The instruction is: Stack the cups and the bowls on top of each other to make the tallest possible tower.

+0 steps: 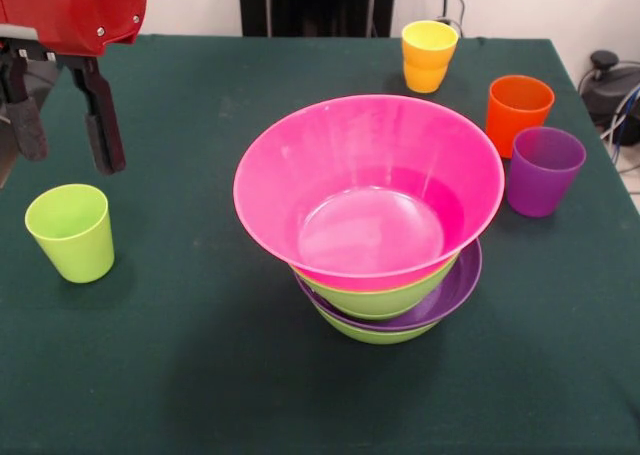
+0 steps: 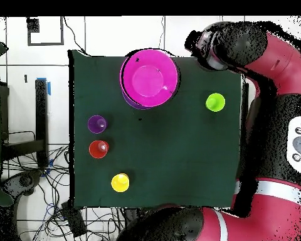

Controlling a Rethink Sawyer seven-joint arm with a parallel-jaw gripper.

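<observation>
Nearest, the tower [image 1: 375, 235] stands well right of the gripper [image 1: 62, 140], whose jaws hang open and empty above the lime green cup [image 1: 71, 231]. Front view alone shows the tower's green layers; overhead shows only its pink bowl [image 2: 150, 78] and a bit of purple.

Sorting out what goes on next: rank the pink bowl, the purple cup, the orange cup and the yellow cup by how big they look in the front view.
1. pink bowl, by far the largest.
2. purple cup and orange cup: these look alike, so no ranking between them.
3. yellow cup looks smallest, but it stands farthest from the camera, so that is unsure.
</observation>
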